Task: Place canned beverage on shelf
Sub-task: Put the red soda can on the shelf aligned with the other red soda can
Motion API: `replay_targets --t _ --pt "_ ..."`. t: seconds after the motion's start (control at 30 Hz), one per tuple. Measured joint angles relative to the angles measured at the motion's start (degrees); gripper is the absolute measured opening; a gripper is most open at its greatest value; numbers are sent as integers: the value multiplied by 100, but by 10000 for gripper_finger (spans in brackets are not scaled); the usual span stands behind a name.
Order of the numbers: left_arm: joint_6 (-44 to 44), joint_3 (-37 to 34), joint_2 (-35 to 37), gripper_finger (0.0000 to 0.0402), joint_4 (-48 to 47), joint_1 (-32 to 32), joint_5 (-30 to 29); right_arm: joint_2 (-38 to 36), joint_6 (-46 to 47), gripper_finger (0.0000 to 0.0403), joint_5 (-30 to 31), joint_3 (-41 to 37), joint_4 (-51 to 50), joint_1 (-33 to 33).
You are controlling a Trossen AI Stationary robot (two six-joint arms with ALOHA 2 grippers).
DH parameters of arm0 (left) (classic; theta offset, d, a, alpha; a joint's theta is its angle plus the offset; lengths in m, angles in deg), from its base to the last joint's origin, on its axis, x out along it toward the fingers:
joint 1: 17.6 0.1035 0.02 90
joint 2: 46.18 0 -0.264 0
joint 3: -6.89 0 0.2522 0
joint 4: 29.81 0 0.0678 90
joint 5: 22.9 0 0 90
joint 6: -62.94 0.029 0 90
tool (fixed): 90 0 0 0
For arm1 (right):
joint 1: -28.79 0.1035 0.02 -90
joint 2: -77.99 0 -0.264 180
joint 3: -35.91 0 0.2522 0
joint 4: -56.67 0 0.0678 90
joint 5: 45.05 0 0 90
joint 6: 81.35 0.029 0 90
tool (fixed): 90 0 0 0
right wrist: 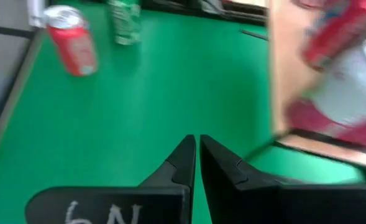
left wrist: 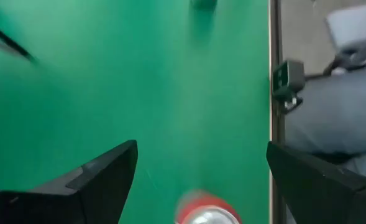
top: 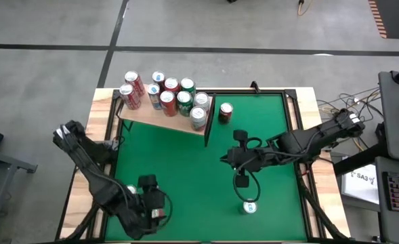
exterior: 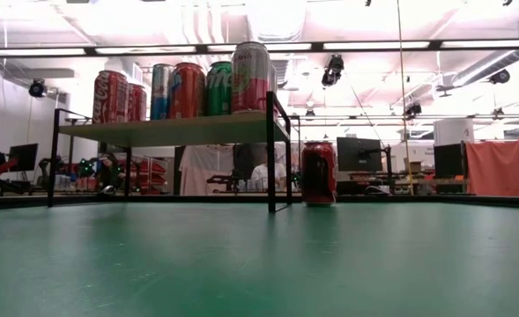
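Gaping wide and holding nothing, the left gripper [left wrist: 201, 149] hangs near the table's [top: 185, 169] 6 o'clock edge, toward its left corner. Between its two fingers the wrist view catches the silver top and red shoulder of a red can [left wrist: 206, 213]. The can seems to stand upright, its long axis pointing up at the camera, and no finger touches it. This arm is clearly the nearer one to that can.

Seen from above, the shelf [top: 165, 122] lies at about 12 o'clock from the left gripper, across open green felt. Its board is already crowded with upright cans, with bare wood only along the near strip. Its dark end panel [top: 208, 127] closes the 3 o'clock end, and a second red can [top: 225, 113] stands on the table just beyond it.

The right gripper [right wrist: 196, 142], pinched shut and empty, waits over mid-table at roughly 2 o'clock from the left one. A green can [top: 250, 207] stands near it, by the 6 o'clock edge.
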Motion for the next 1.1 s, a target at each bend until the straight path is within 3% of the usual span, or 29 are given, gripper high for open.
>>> replay_targets --t 0.27,0.6,0.87,1.1 --pt "-991 1125 -906 343 -1468 -314 609 291 -215 13 -803 -713 1715 15" --pt "-2463 2574 -1972 342 -3112 -1058 1079 1470 -283 13 -836 -1005 3299 35" --pt "-3382 3213 -2824 333 -3383 -1565 1102 2543 -607 13 -839 -623 4311 103" --pt "-3289 3446 -3546 311 -3386 -1626 1047 3261 -838 13 -834 -329 5096 195"
